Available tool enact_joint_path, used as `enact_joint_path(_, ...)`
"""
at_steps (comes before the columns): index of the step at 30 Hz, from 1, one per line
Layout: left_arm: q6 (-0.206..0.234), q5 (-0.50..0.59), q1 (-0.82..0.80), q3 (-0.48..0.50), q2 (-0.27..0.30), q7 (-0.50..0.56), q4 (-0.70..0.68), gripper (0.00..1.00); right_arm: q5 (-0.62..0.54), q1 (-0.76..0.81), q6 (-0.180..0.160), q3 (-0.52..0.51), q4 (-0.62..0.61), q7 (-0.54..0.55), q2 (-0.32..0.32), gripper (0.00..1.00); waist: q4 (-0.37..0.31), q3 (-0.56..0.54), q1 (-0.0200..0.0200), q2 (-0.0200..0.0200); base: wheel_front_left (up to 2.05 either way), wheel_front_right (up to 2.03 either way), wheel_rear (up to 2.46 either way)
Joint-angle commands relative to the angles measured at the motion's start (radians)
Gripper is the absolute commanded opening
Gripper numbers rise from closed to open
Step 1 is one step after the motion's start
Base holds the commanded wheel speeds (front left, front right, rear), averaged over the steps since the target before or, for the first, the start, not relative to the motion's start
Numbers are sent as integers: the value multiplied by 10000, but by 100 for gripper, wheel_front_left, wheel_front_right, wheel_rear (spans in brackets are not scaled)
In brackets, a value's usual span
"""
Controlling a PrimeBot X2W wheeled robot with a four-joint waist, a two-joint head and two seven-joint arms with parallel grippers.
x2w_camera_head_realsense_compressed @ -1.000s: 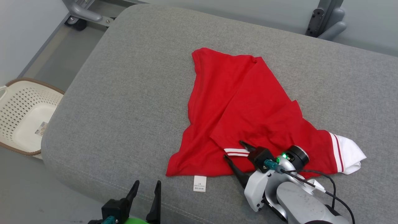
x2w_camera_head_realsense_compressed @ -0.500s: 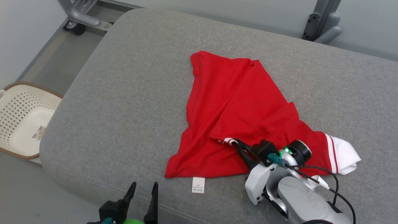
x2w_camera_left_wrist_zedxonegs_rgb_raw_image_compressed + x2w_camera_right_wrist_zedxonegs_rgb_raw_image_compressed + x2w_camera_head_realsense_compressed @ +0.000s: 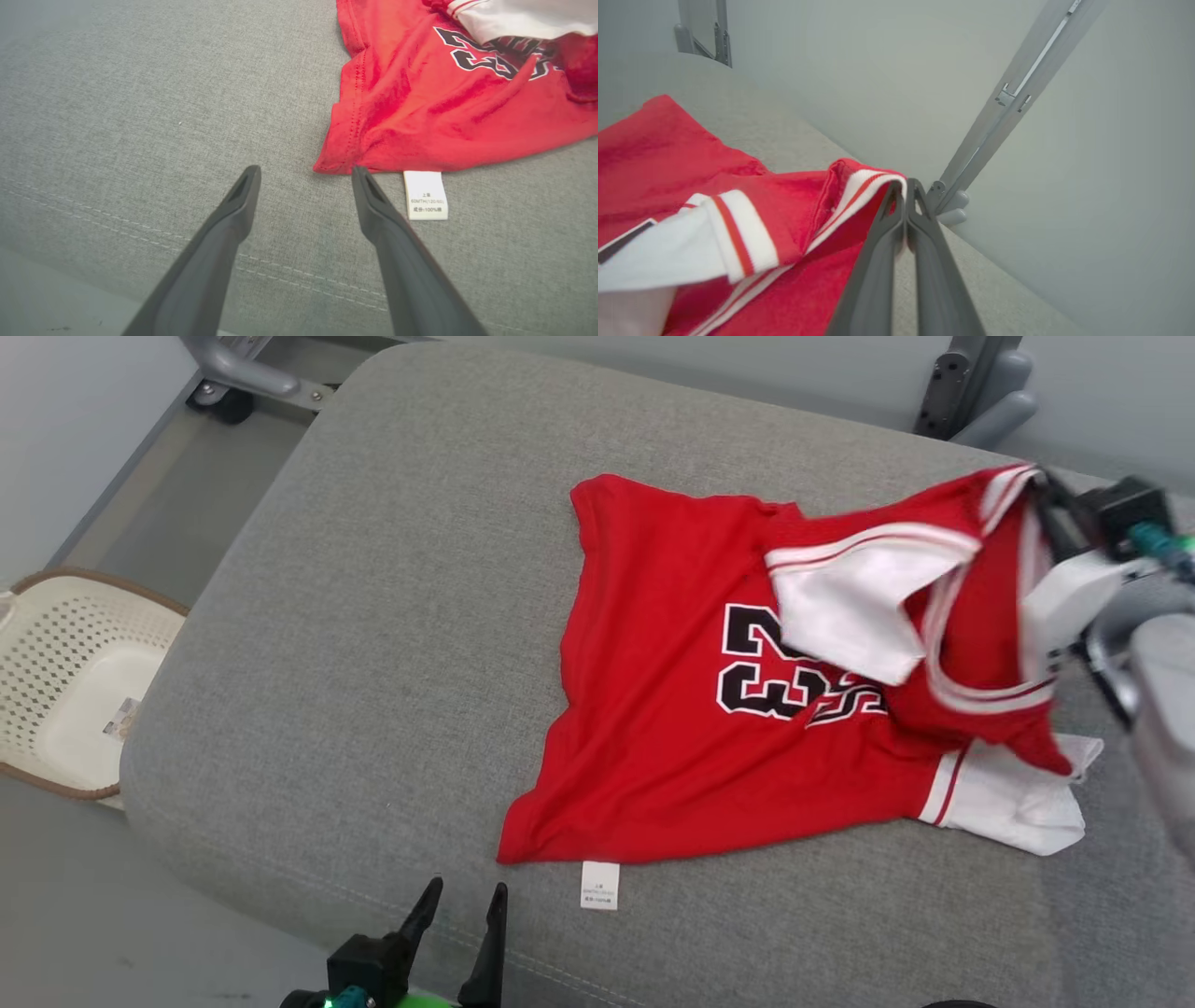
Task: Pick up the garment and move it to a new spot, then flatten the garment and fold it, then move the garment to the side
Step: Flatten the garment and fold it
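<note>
A white sleeve (image 3: 845,616) hides part of the garment's (image 3: 653,728) black number (image 3: 756,677); the right tool (image 3: 1044,490) is blurred; the basket (image 3: 65,644) is cut off at left.

Garment (image 3: 672,709): soft matt red jersey knit, lightly creased, with white cloth sleeves, ribbed red-and-white trim, a flat black-and-white printed number, and a small white fabric label (image 3: 599,885) bearing fine print. Cushion (image 3: 373,616): coarse grey woven upholstery, matt, with a stitched seam near the front edge; basket (image 3: 84,644): cream perforated plastic with a slight sheen and a brown rim. Left gripper (image 3: 306,173) and right gripper (image 3: 906,185): fingers of smooth, matt dark-grey plastic; frame (image 3: 1004,406): smooth grey painted metal.
</note>
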Motion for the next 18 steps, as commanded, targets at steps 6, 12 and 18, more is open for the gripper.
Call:
enact_joint_path(6, -195, -337, -80, -554, 8, 2, -6, 100, -1146, -1311, -21, -2683, 2056, 518, -1924, 0, 1071, 549, 0, 0, 0, 0, 0)
enact_joint_path(12, -298, -584, 6, -869, 10, 2, 26, 100, -2737, -1309, -18, -5492, 2576, 1479, -2394, 100, 1321, 767, 0, 0, 0, 0, 0)
enact_joint_path(18, -220, -567, -179, -870, 16, 2, 3, 100, -4036, -894, -19, -7074, 2133, 892, -1390, 100, 653, 632, 0, 0, 0, 0, 0)
